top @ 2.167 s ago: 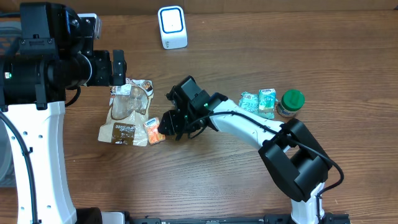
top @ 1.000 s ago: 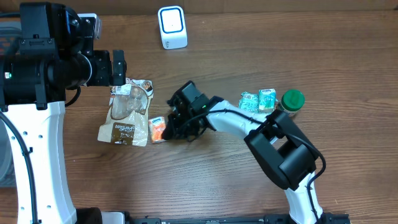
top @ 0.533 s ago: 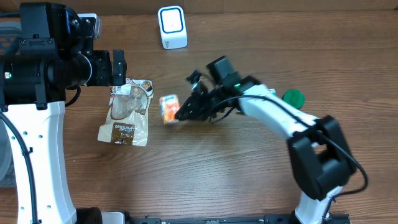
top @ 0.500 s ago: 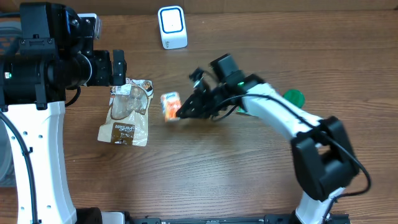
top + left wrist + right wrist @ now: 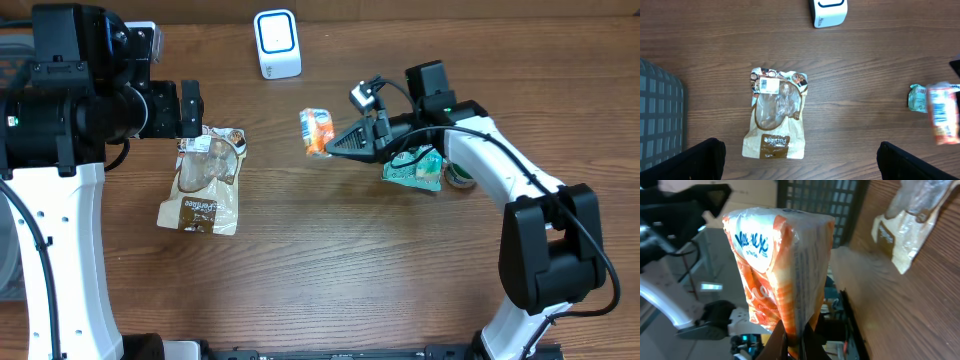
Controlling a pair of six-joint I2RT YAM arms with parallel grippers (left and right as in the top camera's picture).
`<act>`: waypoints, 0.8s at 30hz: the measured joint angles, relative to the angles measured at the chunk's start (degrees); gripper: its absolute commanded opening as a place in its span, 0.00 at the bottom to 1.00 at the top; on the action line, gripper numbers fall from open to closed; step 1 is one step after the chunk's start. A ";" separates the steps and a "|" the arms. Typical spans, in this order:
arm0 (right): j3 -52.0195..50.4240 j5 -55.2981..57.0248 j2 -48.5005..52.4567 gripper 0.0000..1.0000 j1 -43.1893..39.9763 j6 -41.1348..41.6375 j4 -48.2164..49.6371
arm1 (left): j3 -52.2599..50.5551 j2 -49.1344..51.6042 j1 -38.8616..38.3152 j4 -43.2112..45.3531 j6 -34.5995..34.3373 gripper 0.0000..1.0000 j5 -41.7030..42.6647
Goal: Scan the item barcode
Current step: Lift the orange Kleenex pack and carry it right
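Right claw (image 5: 335,147): closed tight, pinching the bottom edge of 1 orange snack packet (image 5: 316,131). The packet is held off the worktop (image 5: 330,270) and projects straight out from the claw's tip; in the right wrist view it fills the frame directly ahead of the fingers (image 5: 782,347), printed face showing. White scanner (image 5: 277,43): on the worktop, ahead of the claw and well apart from the packet. Green packets (image 5: 415,168): lying behind the claw, beneath its arm, with 1 small jar (image 5: 462,177) just beside them, mostly hidden by the arm. Left claw (image 5: 188,110): spread to its widest, holding nothing, poised above the top end of 1 brown pouch (image 5: 205,180). The pouch lies flat, straight ahead of that claw and between its 2 fingers (image 5: 702,160) in the left wrist view, white barcode label (image 5: 766,85) face up at the far end. Grey crate (image 5: 660,115): off to the left of the pouch.
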 measured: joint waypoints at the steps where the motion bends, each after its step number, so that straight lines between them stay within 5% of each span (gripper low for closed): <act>1: 0.00 -0.68 0.00 0.04 -0.31 -0.07 0.00 | 0.00 -0.02 0.00 0.02 0.00 1.00 0.02; 24: 0.00 -2.51 0.00 0.04 -3.21 -0.44 -1.57 | 0.00 -0.02 0.00 0.02 0.00 1.00 0.00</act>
